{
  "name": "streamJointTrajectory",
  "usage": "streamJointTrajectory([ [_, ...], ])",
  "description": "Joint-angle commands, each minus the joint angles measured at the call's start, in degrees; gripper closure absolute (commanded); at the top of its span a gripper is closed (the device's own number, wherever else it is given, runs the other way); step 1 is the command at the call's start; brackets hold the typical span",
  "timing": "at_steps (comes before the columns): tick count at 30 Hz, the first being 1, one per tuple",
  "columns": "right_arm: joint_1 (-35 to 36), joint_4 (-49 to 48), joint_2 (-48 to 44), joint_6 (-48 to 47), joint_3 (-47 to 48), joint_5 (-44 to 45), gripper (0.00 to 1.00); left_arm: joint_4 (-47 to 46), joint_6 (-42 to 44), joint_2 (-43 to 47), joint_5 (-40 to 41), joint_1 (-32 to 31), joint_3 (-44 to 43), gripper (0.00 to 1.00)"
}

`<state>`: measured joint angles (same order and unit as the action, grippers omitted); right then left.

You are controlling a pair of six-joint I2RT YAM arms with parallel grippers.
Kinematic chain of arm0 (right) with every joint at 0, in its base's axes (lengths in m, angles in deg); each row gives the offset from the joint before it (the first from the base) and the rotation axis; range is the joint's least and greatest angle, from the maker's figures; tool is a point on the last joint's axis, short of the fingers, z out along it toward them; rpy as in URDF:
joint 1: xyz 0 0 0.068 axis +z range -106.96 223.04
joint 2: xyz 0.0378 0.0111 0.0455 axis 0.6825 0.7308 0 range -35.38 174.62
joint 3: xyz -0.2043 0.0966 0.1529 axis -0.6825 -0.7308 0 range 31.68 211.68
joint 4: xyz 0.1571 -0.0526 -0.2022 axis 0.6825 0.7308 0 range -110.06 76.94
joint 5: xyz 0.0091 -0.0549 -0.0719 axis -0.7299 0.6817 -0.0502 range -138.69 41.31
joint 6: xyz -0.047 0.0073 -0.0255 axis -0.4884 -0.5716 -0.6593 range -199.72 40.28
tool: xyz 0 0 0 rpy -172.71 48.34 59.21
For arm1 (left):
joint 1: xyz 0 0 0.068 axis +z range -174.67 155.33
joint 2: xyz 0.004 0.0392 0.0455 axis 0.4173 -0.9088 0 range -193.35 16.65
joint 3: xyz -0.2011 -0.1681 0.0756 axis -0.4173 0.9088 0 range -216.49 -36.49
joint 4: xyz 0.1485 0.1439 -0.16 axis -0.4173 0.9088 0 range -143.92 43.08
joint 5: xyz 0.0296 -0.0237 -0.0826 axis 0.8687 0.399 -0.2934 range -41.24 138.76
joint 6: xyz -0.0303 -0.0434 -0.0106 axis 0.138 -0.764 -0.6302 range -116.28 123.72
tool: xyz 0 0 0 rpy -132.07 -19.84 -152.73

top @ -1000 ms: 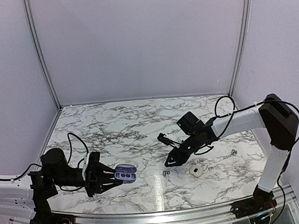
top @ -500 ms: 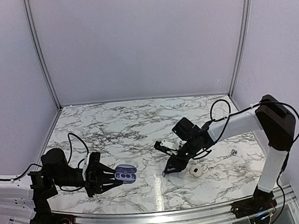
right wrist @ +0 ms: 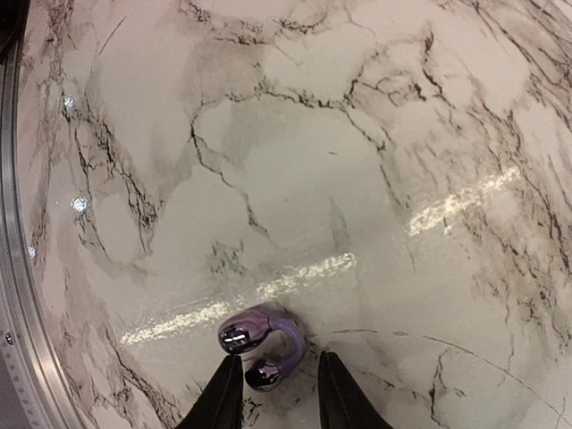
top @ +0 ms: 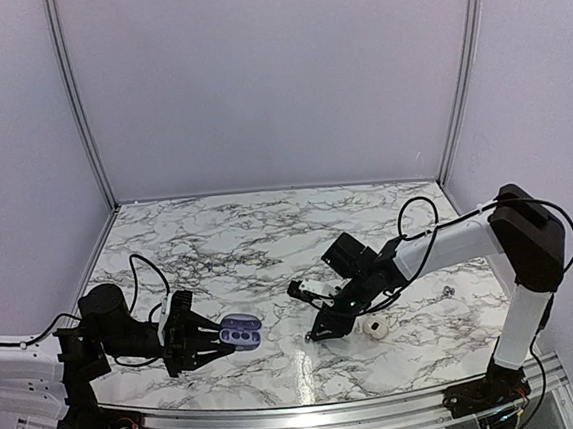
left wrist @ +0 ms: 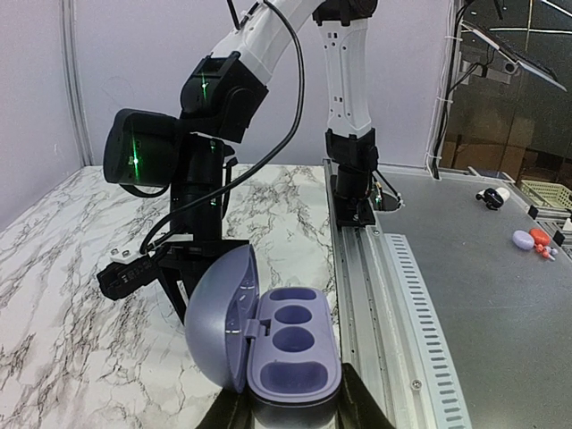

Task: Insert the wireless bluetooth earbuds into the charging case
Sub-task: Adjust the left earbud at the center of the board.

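Earbud (right wrist: 288,335) lies partly between right pincer's (right wrist: 278,361) parted jaws.

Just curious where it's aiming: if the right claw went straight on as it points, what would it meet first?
Probably the purple earbud lying on the marble table, just ahead of the right claw; depth is unclear.

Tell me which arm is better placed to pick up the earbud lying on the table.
Right. The right tool is poised low with its fingers either side of the earbud. The left tool is occupied, shut on the open charging case, well away from that earbud.
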<state>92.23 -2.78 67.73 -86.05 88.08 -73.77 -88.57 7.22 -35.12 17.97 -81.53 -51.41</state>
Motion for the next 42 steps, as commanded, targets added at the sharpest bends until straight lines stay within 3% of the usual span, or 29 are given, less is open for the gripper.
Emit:
streamJointTrajectory([
  [1,0.98,1.14,-0.28,-1.05,-0.77,-0.53,0.71,-0.24,0.43,0.70,0.70,-0.36,-0.47,0.94],
  [23,2.15,-0.43,-6.38,3.50,-4.66,-1.23,0.95,0.13,0.24,0.36,1.99,-0.36,-0.88,0.95],
  [28,3.02,-0.44,-9.80,4.89,-6.37,-1.62,0.91,0.24,0.27,0.50,2.12,-0.36,-0.90,0.95],
  [34,2.47,-3.04,-6.79,6.06,-2.08,3.44,0.73,0.29,0.18,0.42,1.79,-0.36,-0.99,0.95],
  [42,2.23,-3.17,-1.19,2.74,1.40,6.01,0.71,0.34,0.01,1.41,1.96,-0.36,-0.84,0.95],
])
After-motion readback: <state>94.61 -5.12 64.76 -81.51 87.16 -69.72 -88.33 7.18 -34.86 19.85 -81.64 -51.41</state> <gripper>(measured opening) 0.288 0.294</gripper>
